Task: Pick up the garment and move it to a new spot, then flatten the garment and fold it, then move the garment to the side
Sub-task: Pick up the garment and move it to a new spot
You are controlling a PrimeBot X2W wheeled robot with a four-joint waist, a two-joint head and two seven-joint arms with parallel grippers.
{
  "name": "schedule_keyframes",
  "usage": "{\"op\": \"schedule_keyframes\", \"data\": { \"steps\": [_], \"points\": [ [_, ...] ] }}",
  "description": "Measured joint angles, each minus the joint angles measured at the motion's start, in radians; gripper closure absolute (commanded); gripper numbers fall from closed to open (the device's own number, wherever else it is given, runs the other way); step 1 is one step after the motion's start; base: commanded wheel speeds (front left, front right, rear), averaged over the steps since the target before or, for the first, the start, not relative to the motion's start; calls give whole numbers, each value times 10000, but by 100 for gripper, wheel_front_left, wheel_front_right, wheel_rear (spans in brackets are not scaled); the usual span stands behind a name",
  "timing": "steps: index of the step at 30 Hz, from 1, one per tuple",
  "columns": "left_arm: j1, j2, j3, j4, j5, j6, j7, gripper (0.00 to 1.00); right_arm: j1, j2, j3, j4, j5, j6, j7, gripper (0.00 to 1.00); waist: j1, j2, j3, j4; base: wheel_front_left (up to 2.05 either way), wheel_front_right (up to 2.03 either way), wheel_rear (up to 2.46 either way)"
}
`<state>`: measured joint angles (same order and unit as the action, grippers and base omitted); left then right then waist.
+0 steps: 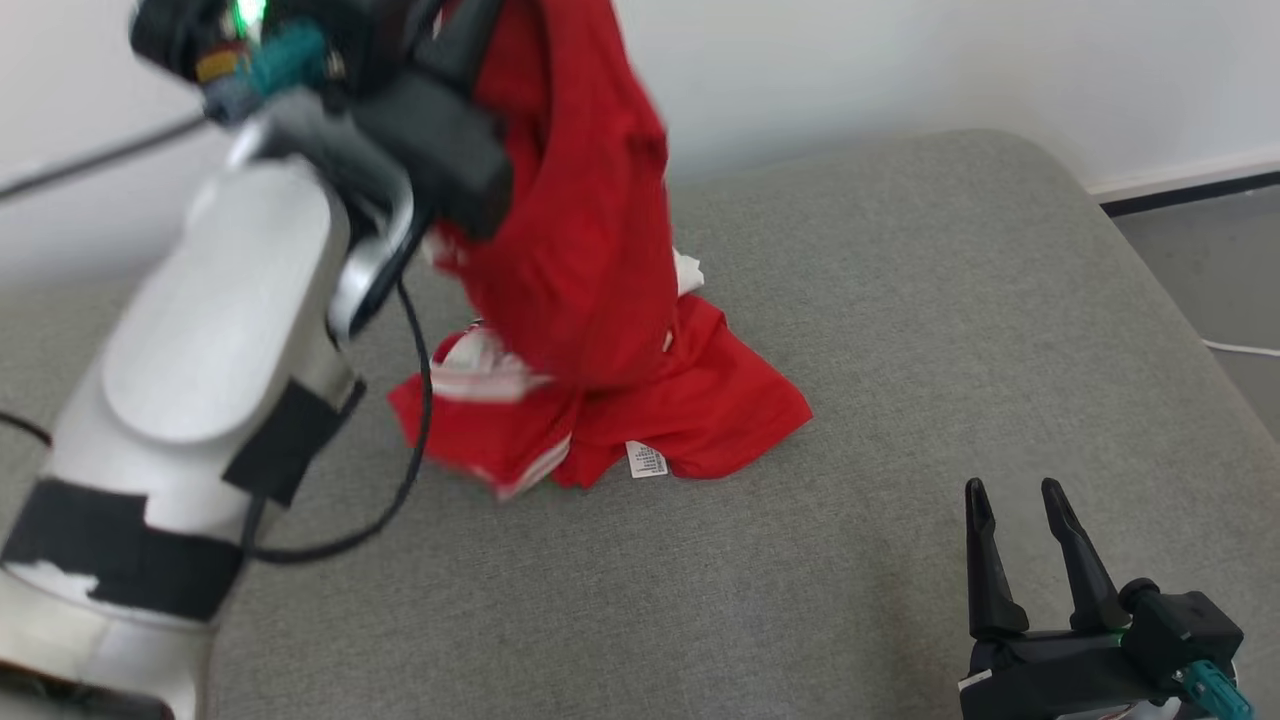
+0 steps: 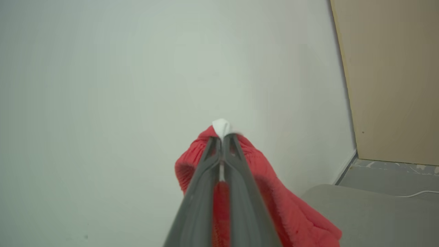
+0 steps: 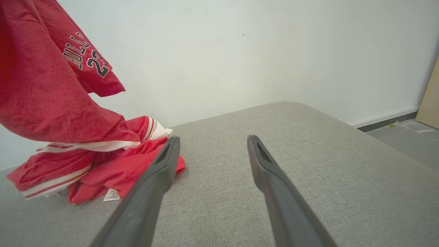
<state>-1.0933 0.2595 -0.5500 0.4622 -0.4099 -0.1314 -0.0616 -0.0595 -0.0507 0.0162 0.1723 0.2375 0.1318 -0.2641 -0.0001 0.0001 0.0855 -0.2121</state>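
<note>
Red garment (image 1: 590, 250) gripped by L fingers (image 2: 229, 151), lower part on grey cushion (image 1: 900, 350), R fingers (image 3: 164, 164) wide, empty

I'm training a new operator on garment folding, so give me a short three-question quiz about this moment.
1. True or false: the left gripper is shut on the red jersey garment with white trim.
2. The right gripper is: A) open and empty above the grey fabric cushion; B) shut on the garment; C) holding a hanger.
3. Is the garment wholly off the cushion?
Key: 1 true; 2 A; 3 no, its lower part lies bunched on the cushion.
</note>
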Motion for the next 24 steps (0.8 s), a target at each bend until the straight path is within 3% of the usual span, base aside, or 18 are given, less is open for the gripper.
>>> {"op": "schedule_keyframes", "data": {
  "steps": [6,12,24],
  "points": [
    [-1521,-234,58,-291,-288,-2,192,100,101,4,-107,8,61,0,0,0,0,0,149,-203,0,0,0],
    [-1942,-61,86,-196,-322,-2,96,100,139,2,-188,-38,59,0,0,0,0,0,158,-74,0,0,0],
    [-686,1438,890,-364,-727,464,-180,100,59,2,-305,-686,-368,0,-2,0,0,-1,336,1506,0,0,0]
  ]
}}
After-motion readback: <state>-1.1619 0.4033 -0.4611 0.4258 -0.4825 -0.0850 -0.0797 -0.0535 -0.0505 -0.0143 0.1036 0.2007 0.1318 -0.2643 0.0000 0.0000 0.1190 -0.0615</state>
